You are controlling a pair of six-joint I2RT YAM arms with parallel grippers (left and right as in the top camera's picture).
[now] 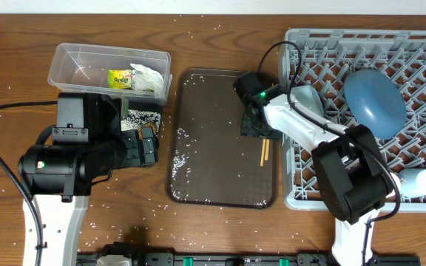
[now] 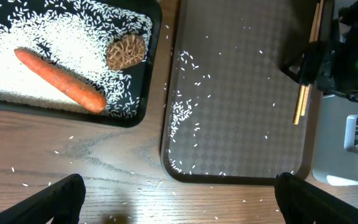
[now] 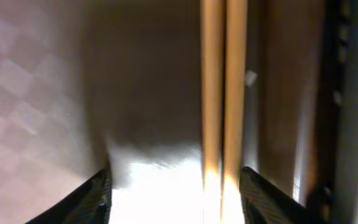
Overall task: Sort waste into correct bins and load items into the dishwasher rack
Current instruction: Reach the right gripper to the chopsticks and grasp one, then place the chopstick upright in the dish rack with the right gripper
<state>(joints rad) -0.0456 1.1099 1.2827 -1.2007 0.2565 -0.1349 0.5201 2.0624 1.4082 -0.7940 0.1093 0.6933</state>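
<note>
My right gripper (image 1: pixel 256 122) is open and low over the wooden chopsticks (image 1: pixel 265 151) on the brown serving tray (image 1: pixel 213 170). In the right wrist view the chopsticks (image 3: pixel 222 93) lie between the fingers of my right gripper (image 3: pixel 176 186), close to the right one. My left gripper (image 2: pixel 179 193) is open and empty above the table. An orange carrot (image 2: pixel 61 78), a brown lumpy piece (image 2: pixel 126 51) and rice lie in the black tray (image 2: pixel 135 115). The clear tub (image 1: pixel 72 63) holds the wrapper (image 1: pixel 119 77) and white paper (image 1: pixel 148 76). The pink cup is out of view.
The grey rack (image 1: pixel 420 44) at the right holds the dark blue dish (image 1: pixel 376 96), a white bowl (image 1: pixel 307 100) and a pale cup (image 1: pixel 418 181). Rice grains (image 2: pixel 182 112) are scattered on the serving tray and the wooden table.
</note>
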